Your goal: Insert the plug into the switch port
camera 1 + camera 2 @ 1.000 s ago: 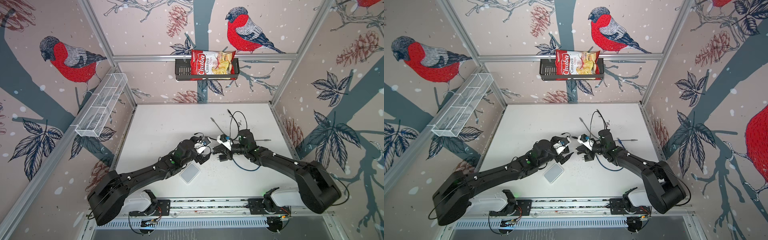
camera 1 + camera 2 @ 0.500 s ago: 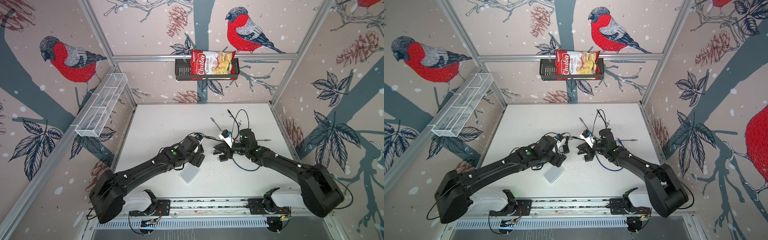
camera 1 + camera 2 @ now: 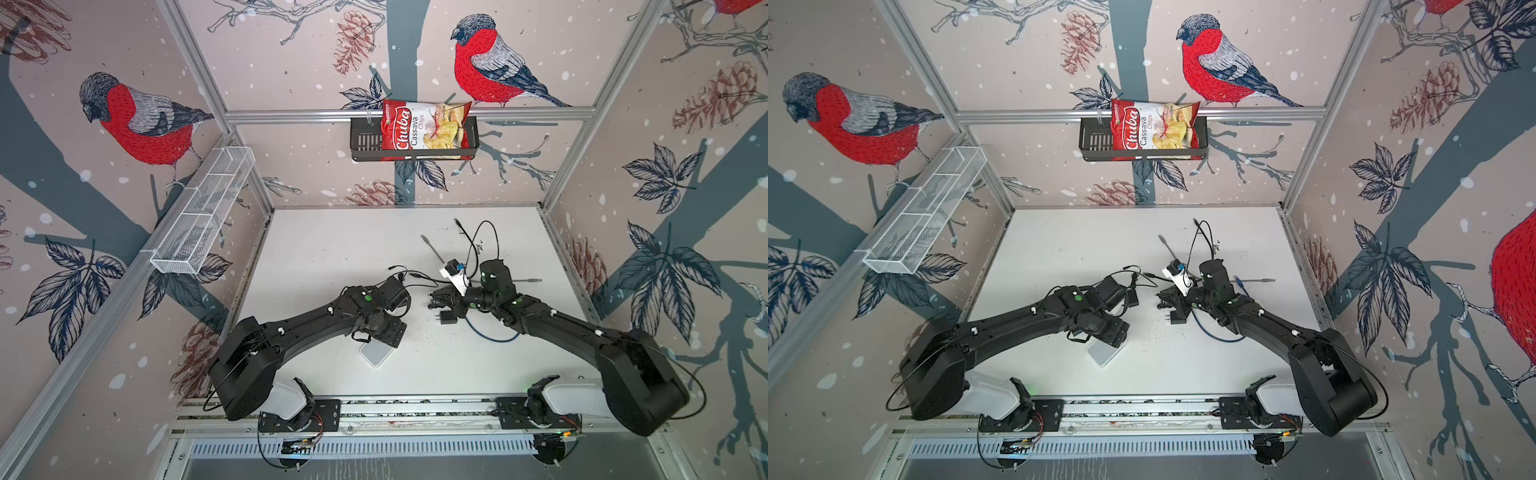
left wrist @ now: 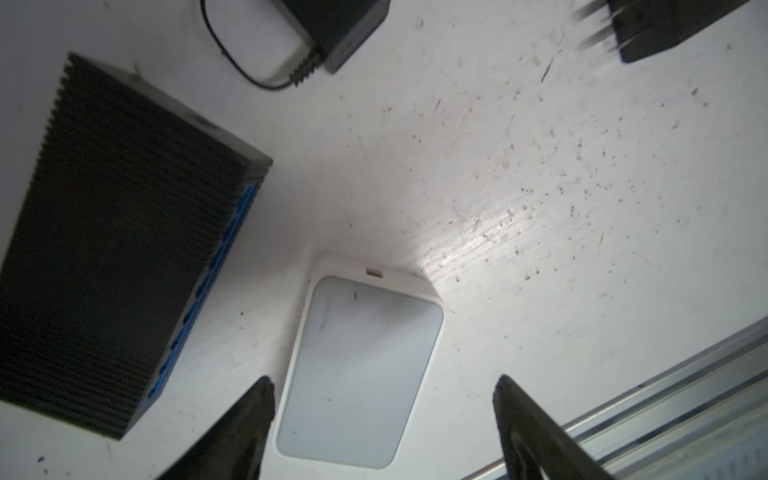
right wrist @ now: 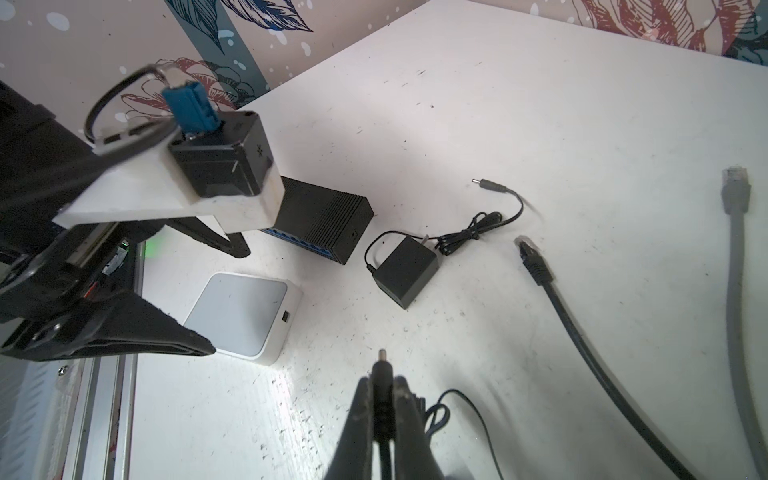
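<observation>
The switch (image 4: 116, 249) is a ribbed black box with a row of blue ports along one side; it lies flat on the white table (image 3: 332, 257), as both wrist views and a top view (image 3: 392, 286) show. My right gripper (image 5: 382, 380) is shut on the black barrel plug (image 5: 381, 365), whose tip sticks out past the fingertips. It hovers over the table right of the switch, well apart from it. My left gripper (image 4: 383, 380) is open and empty, pointing down over a white box (image 4: 357, 374) in front of the switch.
A black power adapter (image 5: 405, 272) with a loose second barrel plug (image 5: 484, 185) lies beside the switch. Another adapter with prongs (image 3: 446, 318) sits under my right arm. A black network cable (image 5: 536, 266) and a grey one (image 5: 736, 191) lie farther right.
My left arm has pulled back from the right gripper toward the table's front, and now hangs over the white box with its jaws slightly narrower. The right gripper has barely moved.
</observation>
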`<state>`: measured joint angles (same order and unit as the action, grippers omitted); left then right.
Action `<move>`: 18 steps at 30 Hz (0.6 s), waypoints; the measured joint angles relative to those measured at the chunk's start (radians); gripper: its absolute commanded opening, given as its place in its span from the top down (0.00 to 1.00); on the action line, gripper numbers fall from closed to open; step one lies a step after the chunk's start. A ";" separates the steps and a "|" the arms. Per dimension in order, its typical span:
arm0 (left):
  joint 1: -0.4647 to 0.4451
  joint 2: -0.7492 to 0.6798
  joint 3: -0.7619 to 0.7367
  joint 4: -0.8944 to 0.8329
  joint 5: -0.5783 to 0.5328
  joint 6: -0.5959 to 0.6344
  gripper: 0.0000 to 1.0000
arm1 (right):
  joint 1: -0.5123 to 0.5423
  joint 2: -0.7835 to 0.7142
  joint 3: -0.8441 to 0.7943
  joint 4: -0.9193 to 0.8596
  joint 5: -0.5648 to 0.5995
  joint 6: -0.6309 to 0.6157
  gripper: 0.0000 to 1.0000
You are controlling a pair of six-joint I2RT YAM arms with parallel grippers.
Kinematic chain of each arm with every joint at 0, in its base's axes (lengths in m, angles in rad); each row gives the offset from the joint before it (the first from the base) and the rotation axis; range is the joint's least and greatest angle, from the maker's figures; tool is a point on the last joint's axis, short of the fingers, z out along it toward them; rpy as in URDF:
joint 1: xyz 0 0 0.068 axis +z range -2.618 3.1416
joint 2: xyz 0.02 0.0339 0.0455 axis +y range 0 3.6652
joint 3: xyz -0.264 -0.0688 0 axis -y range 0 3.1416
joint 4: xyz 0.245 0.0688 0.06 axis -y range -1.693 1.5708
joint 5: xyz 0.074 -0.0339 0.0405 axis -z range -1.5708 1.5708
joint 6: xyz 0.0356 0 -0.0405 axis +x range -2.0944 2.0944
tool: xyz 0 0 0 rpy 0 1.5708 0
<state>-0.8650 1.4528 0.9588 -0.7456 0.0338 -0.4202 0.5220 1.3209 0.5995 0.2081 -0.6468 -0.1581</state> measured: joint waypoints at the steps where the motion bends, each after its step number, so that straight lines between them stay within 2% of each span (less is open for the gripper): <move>1: -0.002 -0.002 -0.004 -0.003 0.004 -0.011 0.15 | -0.001 -0.002 -0.003 0.002 0.002 0.000 0.96; 9: -0.051 0.007 -0.042 0.002 0.011 -0.116 0.11 | 0.000 -0.010 -0.021 0.031 0.003 0.006 0.95; 18: -0.054 0.049 -0.092 0.009 -0.064 -0.183 0.10 | 0.000 -0.024 -0.035 0.049 0.002 0.006 0.95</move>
<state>-0.9188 1.5017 0.8673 -0.7364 -0.0299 -0.6033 0.5217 1.2964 0.5644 0.2569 -0.6453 -0.1516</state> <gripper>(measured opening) 0.898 0.092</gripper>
